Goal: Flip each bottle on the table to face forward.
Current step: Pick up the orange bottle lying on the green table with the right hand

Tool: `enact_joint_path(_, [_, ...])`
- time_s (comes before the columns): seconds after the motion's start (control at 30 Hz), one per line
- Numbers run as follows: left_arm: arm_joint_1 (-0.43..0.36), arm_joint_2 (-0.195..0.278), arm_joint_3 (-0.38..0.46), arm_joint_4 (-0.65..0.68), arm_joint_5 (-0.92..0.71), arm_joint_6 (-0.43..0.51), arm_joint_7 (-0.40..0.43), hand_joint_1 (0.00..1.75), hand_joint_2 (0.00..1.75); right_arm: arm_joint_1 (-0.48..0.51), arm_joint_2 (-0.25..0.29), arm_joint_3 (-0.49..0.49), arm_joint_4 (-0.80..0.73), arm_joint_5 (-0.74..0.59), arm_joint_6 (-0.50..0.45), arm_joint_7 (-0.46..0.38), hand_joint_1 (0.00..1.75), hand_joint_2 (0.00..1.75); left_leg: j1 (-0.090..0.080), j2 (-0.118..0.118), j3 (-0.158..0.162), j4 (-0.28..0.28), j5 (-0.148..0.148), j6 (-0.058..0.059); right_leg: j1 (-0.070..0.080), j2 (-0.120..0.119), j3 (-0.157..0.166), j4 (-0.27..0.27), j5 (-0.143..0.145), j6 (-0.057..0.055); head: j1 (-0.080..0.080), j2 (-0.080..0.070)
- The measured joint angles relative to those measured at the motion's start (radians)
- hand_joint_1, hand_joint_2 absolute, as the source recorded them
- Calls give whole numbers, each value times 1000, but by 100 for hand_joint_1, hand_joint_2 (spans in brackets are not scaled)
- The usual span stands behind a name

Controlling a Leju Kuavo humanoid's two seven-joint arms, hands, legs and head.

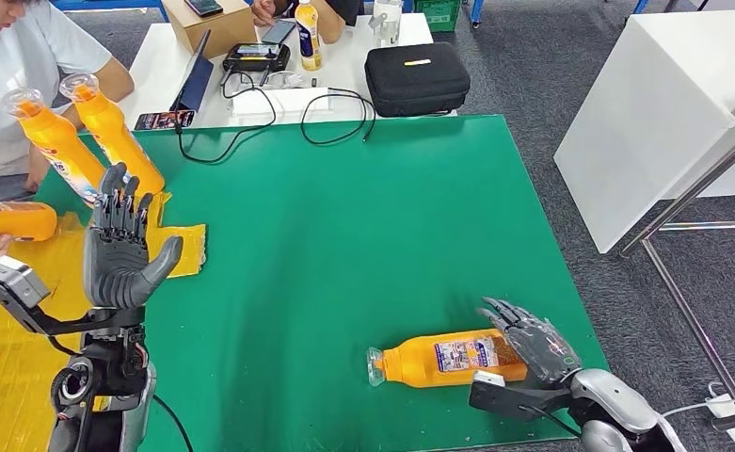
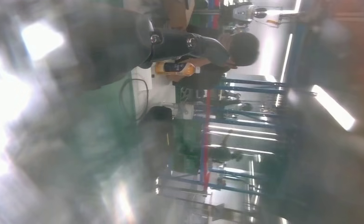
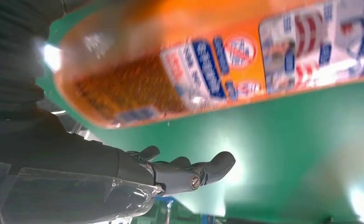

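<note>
One orange bottle (image 1: 443, 359) lies on its side on the green mat (image 1: 344, 235), my right hand (image 1: 533, 344) resting over its base, fingers loosely spread, not gripping. Farther along the mat, my left hand (image 1: 123, 250) stands raised, fingers apart, empty.

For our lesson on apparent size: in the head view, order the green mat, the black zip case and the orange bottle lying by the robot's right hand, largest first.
1. green mat
2. black zip case
3. orange bottle, though it lies nearer the camera, so its place against the case is unsure.
</note>
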Motion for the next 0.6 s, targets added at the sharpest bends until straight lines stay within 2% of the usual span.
enact_joint_path(0.3, [-18,-6,-15,21,5,0,4,0,175,-84,49,57,124,31,-9,30,2,175,0,0,0,0,0,0,0,0,0,0,0,0,0,0])
enact_joint_path(0.33, [-20,-6,-16,24,7,0,5,0,175,-94,55,64,137,33,-10,33,15,175,0,0,0,0,0,0,0,0,0,0,0,0,0,0])
enact_joint_path(0.37, [-22,-7,-17,26,9,0,5,0,175,-107,60,72,152,36,-10,35,37,175,1,1,1,0,0,0,1,0,0,0,0,0,0,0])
enact_joint_path(0.43, [-27,-8,-20,33,10,0,6,0,175,-134,68,91,182,41,-8,39,103,175,1,2,2,0,0,0,1,1,1,0,0,0,0,0])
enact_joint_path(0.47, [-29,-9,-20,36,10,0,6,0,175,-144,69,98,193,44,-7,41,127,175,1,2,3,0,0,0,1,1,2,0,0,0,0,0])
enact_joint_path(0.5, [-31,-10,-21,39,11,0,6,0,175,-153,70,105,204,46,-5,44,143,175,1,2,4,0,0,0,1,1,3,0,0,0,0,0])
enact_joint_path(0.6, [-35,-10,-22,46,12,0,6,0,175,-175,70,123,232,49,-3,51,151,175,1,3,7,0,0,0,1,2,5,0,0,0,0,0])
